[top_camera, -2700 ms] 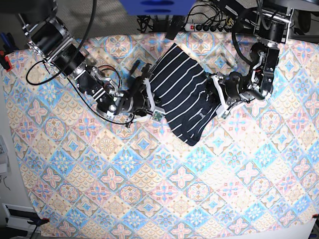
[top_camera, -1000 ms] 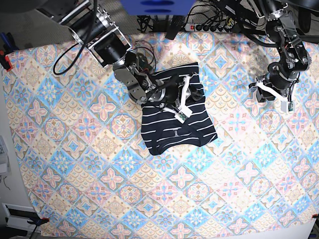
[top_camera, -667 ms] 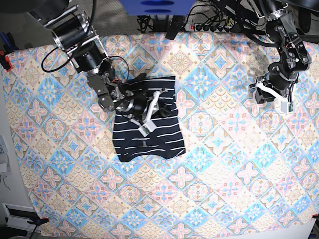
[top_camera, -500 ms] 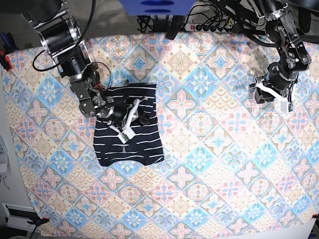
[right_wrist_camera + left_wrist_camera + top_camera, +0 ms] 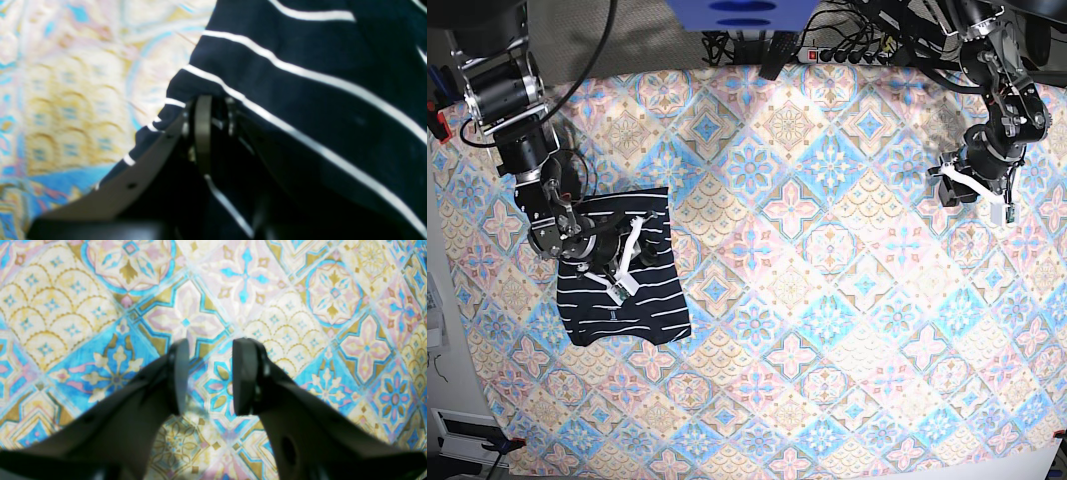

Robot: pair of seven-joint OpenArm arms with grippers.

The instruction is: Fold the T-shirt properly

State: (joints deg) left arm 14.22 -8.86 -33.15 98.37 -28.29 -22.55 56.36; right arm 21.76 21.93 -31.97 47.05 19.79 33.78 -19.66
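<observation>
The T-shirt (image 5: pixel 627 305), dark navy with thin white stripes, lies as a folded rectangle at the left of the table. My right gripper (image 5: pixel 649 238) rests on its upper right part. In the right wrist view the right gripper (image 5: pixel 216 120) is shut on a fold at the T-shirt's (image 5: pixel 317 66) edge, with fabric pinched between the fingers (image 5: pixel 202 130). My left gripper (image 5: pixel 972 190) hovers far off at the right, away from the shirt. Seen from the left wrist, the left gripper (image 5: pixel 208 376) is open with nothing between its fingers (image 5: pixel 247 376), well above the cloth.
A pastel tile-patterned cloth (image 5: pixel 827 330) covers the whole table. A white box and a cable lie beyond the left edge. The cloth's left edge (image 5: pixel 447 300) runs close to the shirt.
The right arm has dragged the folded T-shirt from the upper middle of the table leftward and toward the front. The left arm left the shirt earlier and has stayed still for the last second.
</observation>
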